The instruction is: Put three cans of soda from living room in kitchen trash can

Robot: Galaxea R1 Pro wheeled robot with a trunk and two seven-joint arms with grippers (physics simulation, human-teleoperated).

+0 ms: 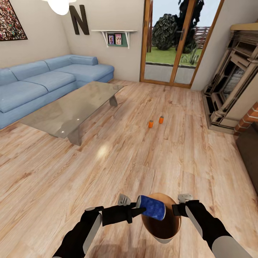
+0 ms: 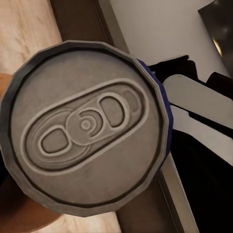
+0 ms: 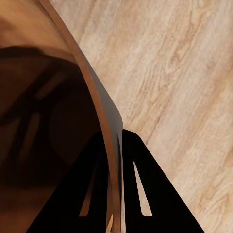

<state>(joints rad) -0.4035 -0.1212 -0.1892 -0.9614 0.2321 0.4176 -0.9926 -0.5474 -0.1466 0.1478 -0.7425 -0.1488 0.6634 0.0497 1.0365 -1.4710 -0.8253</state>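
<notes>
Left gripper (image 1: 138, 211) clamps blue cylindrical can (image 1: 151, 207); wrist view reveals its grey pull-tab lid. Right gripper (image 3: 115, 204) pinches glossy brown bin's rim (image 3: 92, 87).

The living room is evenly and brightly lit, with daylight behind the glass doors (image 1: 179, 43) and a blown-out white lamp (image 1: 59, 5) at the ceiling. A soft round glare spot lies on the wood floor (image 1: 102, 150), and small highlights glint on the glossy low table (image 1: 71, 107), which casts only a faint shadow. Straight edges bow slightly toward the frame corners. Renders look soft and compressed, textures smeared. In the left wrist view the can end (image 2: 87, 126) just ahead of the fingers is flatly lit yet sharp. In the right wrist view the black fingers (image 3: 141, 194) read as silhouettes, and the bin's interior (image 3: 39, 121) beside them is deep in shadow.
</notes>
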